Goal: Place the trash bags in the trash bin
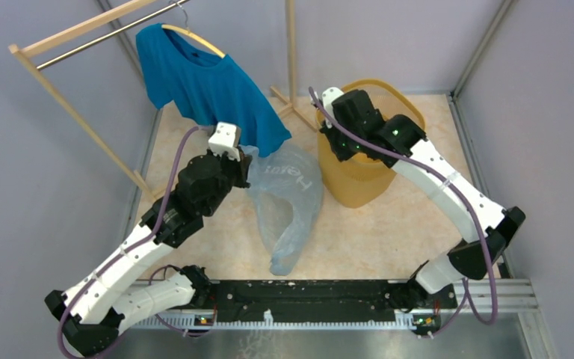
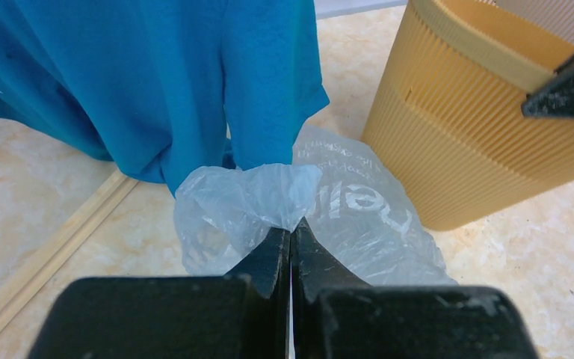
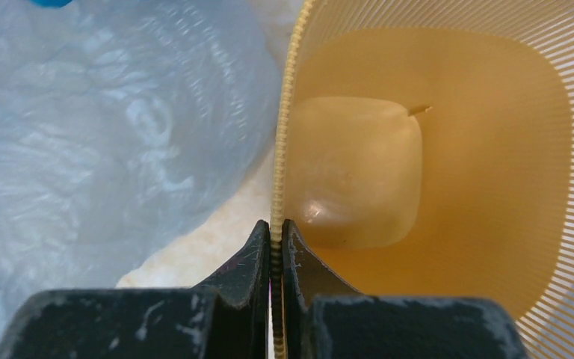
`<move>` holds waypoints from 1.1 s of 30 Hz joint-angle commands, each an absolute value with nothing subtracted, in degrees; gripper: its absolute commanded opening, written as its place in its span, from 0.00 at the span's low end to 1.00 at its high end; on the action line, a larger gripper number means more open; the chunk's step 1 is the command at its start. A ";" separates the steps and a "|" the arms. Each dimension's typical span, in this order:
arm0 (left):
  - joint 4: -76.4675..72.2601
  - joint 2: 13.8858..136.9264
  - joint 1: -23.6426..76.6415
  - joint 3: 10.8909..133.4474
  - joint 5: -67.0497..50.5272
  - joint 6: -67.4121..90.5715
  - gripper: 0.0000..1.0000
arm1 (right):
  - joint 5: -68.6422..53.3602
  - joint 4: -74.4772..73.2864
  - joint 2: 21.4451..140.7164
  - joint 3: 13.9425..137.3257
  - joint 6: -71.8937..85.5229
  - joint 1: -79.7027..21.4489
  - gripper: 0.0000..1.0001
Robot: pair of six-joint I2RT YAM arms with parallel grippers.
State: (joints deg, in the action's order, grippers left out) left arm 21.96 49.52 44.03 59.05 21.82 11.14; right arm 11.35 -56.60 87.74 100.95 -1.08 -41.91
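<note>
- Top view: my left gripper (image 1: 245,155) holds the trash bag (image 1: 288,202), which trails toward 6 o'clock; the trash bin (image 1: 355,179) stands at its 3 o'clock.
- Left wrist: jaws clenched on the bag's bunched top.
- Right wrist: my right gripper (image 3: 275,232) clamps the bin's rim; the bag lies outside, at 9 o'clock.

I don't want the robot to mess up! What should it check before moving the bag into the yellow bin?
1. Grip of the left hand on the trash bag: ok, shut on a bunched edge.
2. Grip of the right hand on the trash bin: ok, clamped on its rim.
3. Room inside the bin: ok, its bottom shows bare.
4. Bag inside the bin: not ok, it is outside, beside the bin.
5. Bag free of the blue T-shirt: cannot tell, the shirt hangs right by it.
</note>
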 commanded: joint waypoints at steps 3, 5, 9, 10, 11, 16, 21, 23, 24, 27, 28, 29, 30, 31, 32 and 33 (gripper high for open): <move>19.41 48.85 44.03 61.20 21.00 11.51 0.00 | 9.48 -52.95 83.61 98.34 3.78 -48.26 0.00; 19.31 48.25 44.03 60.65 21.27 12.04 0.00 | 9.38 -53.23 83.14 98.25 4.17 -48.83 0.01; 19.22 47.23 44.03 59.84 21.67 12.94 0.00 | 9.48 -54.51 82.28 99.46 4.59 -49.22 0.33; 19.20 47.05 44.03 59.58 21.71 13.14 0.00 | 9.75 -54.90 81.86 99.89 4.39 -49.48 0.47; 19.05 46.88 44.03 59.40 21.85 13.24 0.00 | 10.06 -55.33 81.26 100.33 4.17 -49.70 0.55; 18.55 46.61 44.03 59.16 22.23 13.38 0.00 | 6.06 -53.82 75.55 98.44 1.23 -51.99 0.72; 18.00 46.96 44.03 58.98 22.25 13.19 0.00 | -1.30 -47.02 70.50 91.72 2.26 -54.61 0.77; 17.92 47.31 44.03 58.97 22.30 13.27 0.00 | -5.27 -45.00 70.05 90.36 1.98 -56.67 0.78; 17.79 47.43 44.03 58.90 22.18 13.34 0.00 | -6.73 -44.25 70.03 89.63 1.74 -58.19 0.80; 17.75 47.74 44.03 59.07 21.62 13.57 0.00 | -13.32 -42.33 70.70 86.53 1.94 -60.60 0.82; 17.73 47.69 44.08 59.00 21.54 13.74 0.00 | -13.95 -41.40 71.09 84.76 2.41 -61.67 0.82; 17.75 47.56 44.04 58.86 21.58 13.86 0.00 | -13.82 -40.12 71.36 82.98 2.67 -62.87 0.82; 17.74 47.48 44.03 58.70 21.65 14.00 0.00 | -12.92 -38.91 71.71 81.00 2.63 -64.50 0.82; 17.66 47.39 44.03 58.51 21.86 14.18 0.00 | -10.79 -37.62 72.05 79.30 2.14 -66.18 0.82; 17.67 47.30 44.03 58.39 21.80 14.30 0.00 | -9.37 -36.59 72.44 77.94 1.65 -67.54 0.82; 17.67 47.37 44.03 58.28 21.65 14.39 0.00 | -8.61 -35.95 73.33 77.25 1.06 -68.51 0.82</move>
